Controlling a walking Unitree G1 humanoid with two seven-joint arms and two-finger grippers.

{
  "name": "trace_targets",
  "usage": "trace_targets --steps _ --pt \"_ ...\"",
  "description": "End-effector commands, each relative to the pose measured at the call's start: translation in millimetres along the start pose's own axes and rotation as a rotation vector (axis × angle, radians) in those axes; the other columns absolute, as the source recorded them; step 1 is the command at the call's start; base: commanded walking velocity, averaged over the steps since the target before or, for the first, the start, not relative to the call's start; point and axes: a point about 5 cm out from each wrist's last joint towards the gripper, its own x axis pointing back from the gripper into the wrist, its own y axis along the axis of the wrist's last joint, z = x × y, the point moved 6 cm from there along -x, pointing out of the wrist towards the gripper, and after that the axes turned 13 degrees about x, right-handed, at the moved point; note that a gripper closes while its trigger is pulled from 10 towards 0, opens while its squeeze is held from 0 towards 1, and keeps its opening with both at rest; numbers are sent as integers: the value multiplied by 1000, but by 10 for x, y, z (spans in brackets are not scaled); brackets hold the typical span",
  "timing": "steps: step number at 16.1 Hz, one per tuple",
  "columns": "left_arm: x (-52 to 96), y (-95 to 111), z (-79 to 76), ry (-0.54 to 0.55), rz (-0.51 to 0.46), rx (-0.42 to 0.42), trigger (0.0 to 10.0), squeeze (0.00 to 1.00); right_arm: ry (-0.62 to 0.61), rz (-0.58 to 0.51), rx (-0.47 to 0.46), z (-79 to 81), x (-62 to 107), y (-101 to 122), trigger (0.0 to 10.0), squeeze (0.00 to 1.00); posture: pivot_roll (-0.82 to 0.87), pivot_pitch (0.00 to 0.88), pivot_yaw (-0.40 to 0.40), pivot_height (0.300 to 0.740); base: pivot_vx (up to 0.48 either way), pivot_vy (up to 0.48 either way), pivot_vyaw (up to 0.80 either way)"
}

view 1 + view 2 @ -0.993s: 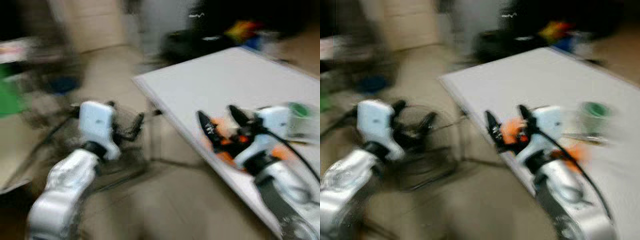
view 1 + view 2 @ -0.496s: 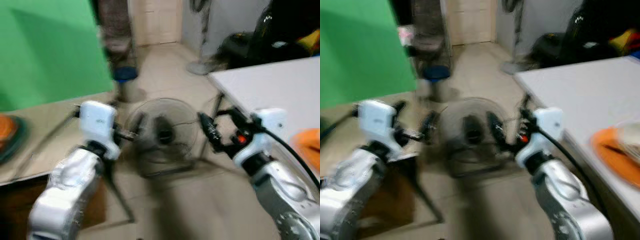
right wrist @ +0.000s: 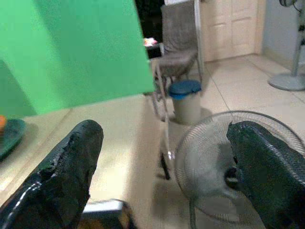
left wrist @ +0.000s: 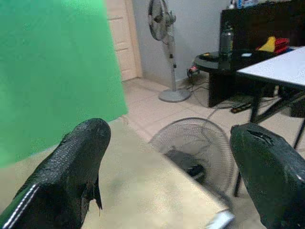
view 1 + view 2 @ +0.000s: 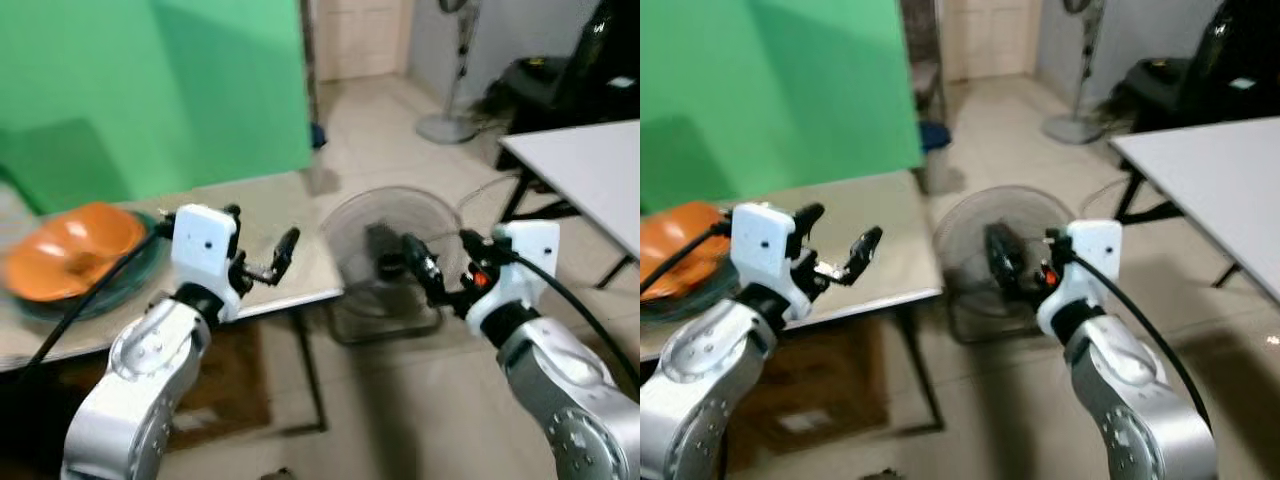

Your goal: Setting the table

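An orange bowl [image 5: 72, 245] rests on a dark green plate [image 5: 105, 298] at the left end of a beige table [image 5: 262, 210]. My left gripper [image 5: 262, 238] hovers open and empty over that table's near right part, right of the bowl and apart from it. The wide gap between its fingers [image 4: 71, 171] frames the tabletop. My right gripper [image 5: 442, 262] is open and empty in the air past the table's right edge, in front of a floor fan [image 5: 385, 255]. A white table [image 5: 590, 170] stands at the far right.
A green screen [image 5: 150, 90] stands behind the beige table. A cardboard box [image 5: 810, 390] sits under it. A chair [image 3: 178, 43] and a blue bin [image 3: 186, 98] lie beyond the table; a standing fan [image 5: 455, 110] and dark furniture [image 5: 560, 75] are at the back right.
The whole view has swung left, off the white table and onto the beige table with the orange bowl. Both arms keep the same raised pose, empty.
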Motion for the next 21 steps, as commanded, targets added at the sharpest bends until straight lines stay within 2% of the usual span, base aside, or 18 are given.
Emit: trace_targets --steps 1,9,15,18,21 --pt "16 16 73 30 -4 -16 10000 0 31 -5 -9 72 -13 24 10000 1000 118 0 64 740 0 352 0" --pt "16 2 76 36 -6 -12 10000 0 55 -2 -14 104 -35 11 10000 1000 122 0 56 740 0 352 0" --pt "5 35 76 45 -22 -29 10000 0 117 8 13 175 -74 0 10000 1000 133 0 49 740 0 0 0" --pt "6 65 116 61 -33 -25 10000 0 153 4 27 233 -97 10 10000 1000 137 0 47 740 175 0 800" --pt "9 59 133 61 -25 -33 10000 0 119 -5 23 178 -129 20 10000 1000 143 0 48 740 281 0 481"
